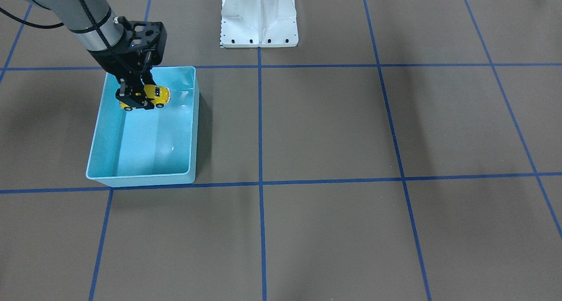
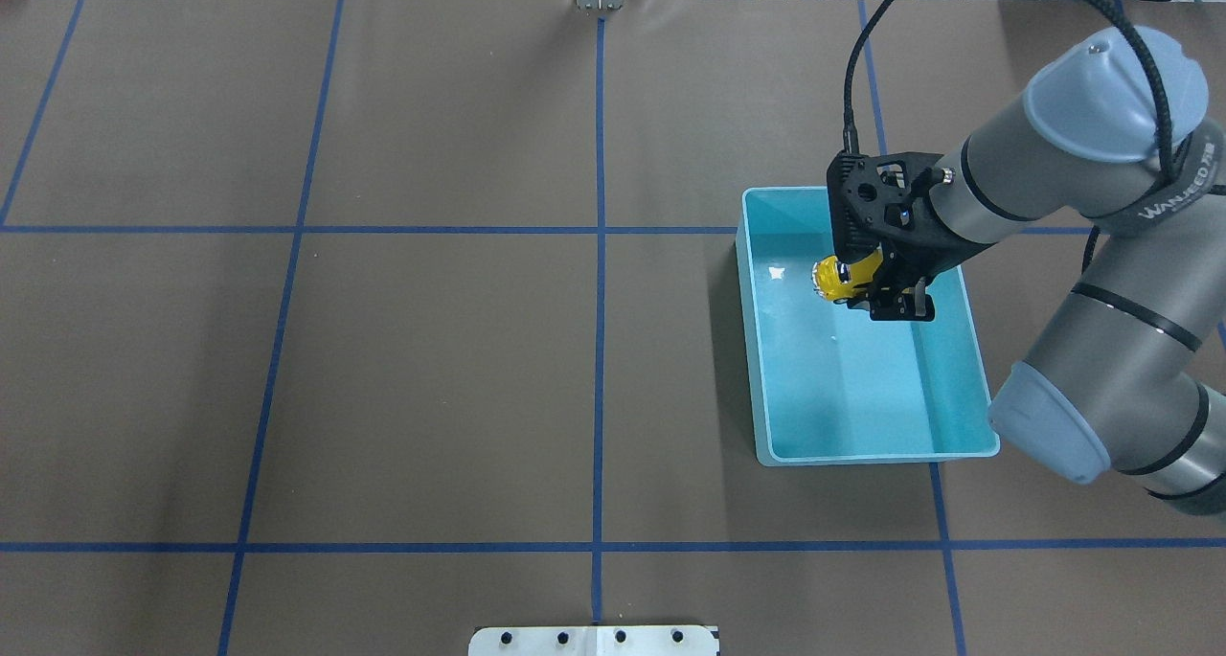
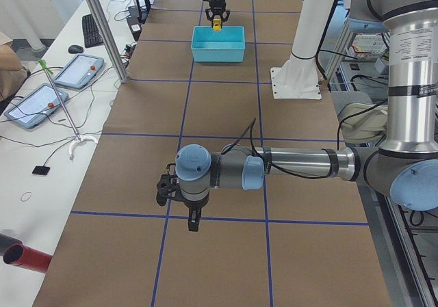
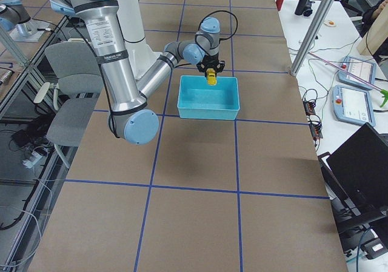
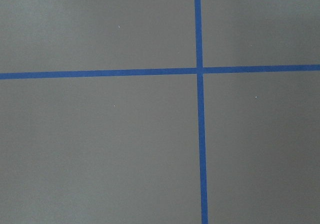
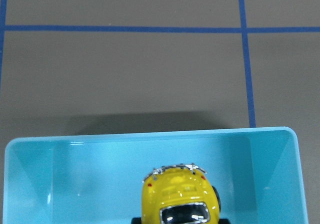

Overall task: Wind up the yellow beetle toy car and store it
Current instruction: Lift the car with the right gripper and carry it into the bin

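The yellow beetle toy car (image 1: 154, 95) hangs in the air over the far end of the turquoise bin (image 1: 140, 177), with my right gripper (image 1: 135, 99) shut on its sides. From overhead the car (image 2: 843, 279) sticks out of the gripper (image 2: 879, 297) above the bin (image 2: 862, 458), clear of the floor. The right wrist view shows the car's (image 6: 179, 194) rounded yellow end over the bin's floor. My left gripper (image 3: 193, 219) hovers low over bare table far from the bin; I cannot tell if it is open or shut.
The white robot pedestal (image 1: 259, 22) stands at the table's edge beside the bin. Blue tape lines (image 5: 200, 134) grid the brown table. Off one table edge lie tablets (image 3: 75, 71) and a metal post (image 3: 102, 30); off the other, a laptop (image 4: 364, 169).
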Robot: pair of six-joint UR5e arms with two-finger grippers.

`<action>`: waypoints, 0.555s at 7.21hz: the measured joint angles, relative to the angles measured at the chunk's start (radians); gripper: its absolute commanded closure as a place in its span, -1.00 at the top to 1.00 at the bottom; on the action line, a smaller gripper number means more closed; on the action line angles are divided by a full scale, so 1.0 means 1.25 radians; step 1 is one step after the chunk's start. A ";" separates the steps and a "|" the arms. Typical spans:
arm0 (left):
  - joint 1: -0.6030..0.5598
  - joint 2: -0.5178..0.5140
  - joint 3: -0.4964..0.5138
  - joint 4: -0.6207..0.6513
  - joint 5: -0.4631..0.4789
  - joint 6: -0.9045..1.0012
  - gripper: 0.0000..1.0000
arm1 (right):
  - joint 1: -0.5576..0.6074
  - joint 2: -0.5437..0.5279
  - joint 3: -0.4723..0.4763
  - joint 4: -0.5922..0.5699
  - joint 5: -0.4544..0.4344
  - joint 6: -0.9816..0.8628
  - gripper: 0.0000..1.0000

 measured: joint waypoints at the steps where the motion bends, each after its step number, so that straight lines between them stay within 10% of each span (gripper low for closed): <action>1: -0.001 0.000 0.000 0.000 0.000 0.000 1.00 | -0.011 -0.012 -0.046 0.065 -0.002 -0.002 -1.00; 4: -0.001 0.000 0.001 -0.001 0.000 0.000 1.00 | -0.048 -0.020 -0.140 0.143 -0.017 0.004 -1.00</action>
